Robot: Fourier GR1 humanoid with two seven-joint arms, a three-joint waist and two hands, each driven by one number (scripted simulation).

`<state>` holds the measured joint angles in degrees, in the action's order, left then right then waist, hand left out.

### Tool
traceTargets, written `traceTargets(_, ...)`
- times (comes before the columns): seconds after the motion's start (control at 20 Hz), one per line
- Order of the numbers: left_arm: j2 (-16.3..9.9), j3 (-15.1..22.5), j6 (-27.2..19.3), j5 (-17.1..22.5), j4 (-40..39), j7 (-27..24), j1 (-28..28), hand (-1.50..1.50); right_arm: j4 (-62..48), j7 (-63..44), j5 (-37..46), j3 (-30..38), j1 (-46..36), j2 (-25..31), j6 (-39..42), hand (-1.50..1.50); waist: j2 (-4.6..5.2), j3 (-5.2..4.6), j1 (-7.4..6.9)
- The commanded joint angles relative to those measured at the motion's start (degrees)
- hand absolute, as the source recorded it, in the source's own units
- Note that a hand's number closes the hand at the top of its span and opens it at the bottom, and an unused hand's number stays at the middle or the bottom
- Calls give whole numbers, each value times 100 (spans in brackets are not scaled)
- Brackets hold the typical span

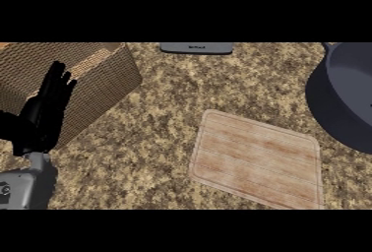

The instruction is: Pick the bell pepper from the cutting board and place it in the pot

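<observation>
The wooden cutting board [258, 158] lies on the speckled counter right of the middle, and nothing rests on it. The dark grey pot [347, 93] stands at the right edge, partly cut off by the view. No bell pepper shows anywhere. My left hand [45, 109] stays at the left edge, fingers straight and pointing up, holding nothing. My right hand does not show.
A woven brown basket [87, 78] sits at the upper left, just behind my left hand. A flat grey object [196, 47] lies at the counter's far edge, top middle.
</observation>
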<state>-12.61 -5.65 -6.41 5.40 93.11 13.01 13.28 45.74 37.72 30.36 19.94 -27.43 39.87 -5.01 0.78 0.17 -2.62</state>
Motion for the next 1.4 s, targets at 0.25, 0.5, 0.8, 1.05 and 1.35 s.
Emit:
traceTargets(0.25, 111, -20, -24, -17, -352, -175, 260, 0, -2459, 203, 380, -113, -1073, -147, 49, -150, 87, 12, -93)
traceTargets(0.5, 168, 131, 21, -58, -29, -139, -41, 0, -3016, 791, 312, -176, -1219, -250, 927, -150, 56, 16, -111)
traceTargets(0.8, 67, -27, 13, 17, -108, -9, 158, 0, -3386, 1251, -660, 694, -1598, -169, 2092, -150, 71, 28, -63)
traceTargets(1.05, 191, 94, -60, -117, -142, -159, 100, 0, -3761, 923, -1058, 1102, -1836, 477, 3031, -150, 75, 22, -60)
traceTargets(1.35, 136, 32, -96, -135, -231, -76, 298, 0, -3823, 757, -1328, 1332, -1767, 1113, 3776, -150, 92, 32, -18)
